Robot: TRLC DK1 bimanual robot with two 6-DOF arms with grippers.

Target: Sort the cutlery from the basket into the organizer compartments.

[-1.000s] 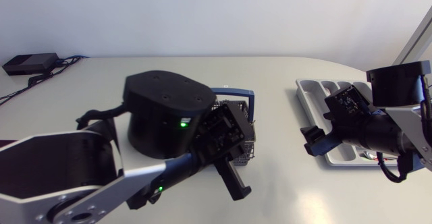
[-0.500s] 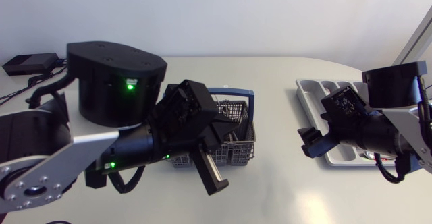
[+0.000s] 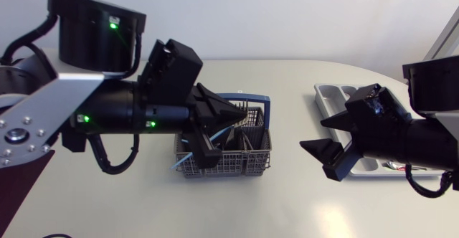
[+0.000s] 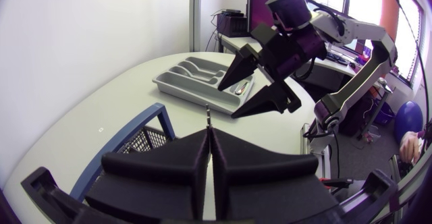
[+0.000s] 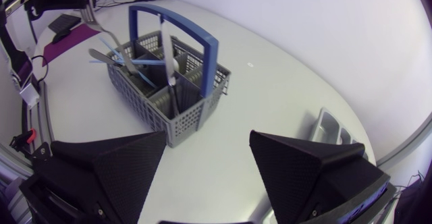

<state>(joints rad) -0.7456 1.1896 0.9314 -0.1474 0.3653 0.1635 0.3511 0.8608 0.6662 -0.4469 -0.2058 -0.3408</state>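
- Over the wire basket [image 3: 247,163], just left of centre in the overhead view, hangs the left gripper [image 4: 208,133] on its big black arm, which comes in from the left edge.
- Its two wedge fingers are pressed together, and a slim metal cutlery piece [image 4: 207,114] pokes out past their tips, pinched between them.
- What sort of piece that is, I cannot tell from the wrist camera.
- The grey basket stands on the white table [image 3: 287,195], and its blue handle [image 5: 177,23] arches over the compartments.
- Light-blue-handled pieces [image 5: 135,65] lean inside it, crossing one another.
- A metal fork [image 5: 101,32] slants up from the basket's far end towards the left arm, tines uppermost; whether it is the pinched piece, I cannot say.
- The grey organizer [image 3: 330,93] lies in the right part of the overhead view, well apart from the basket and partly hidden by the right arm.
- The right gripper [image 3: 310,134] hangs above the table between basket and organizer, its fingers spread wide with nothing between them.
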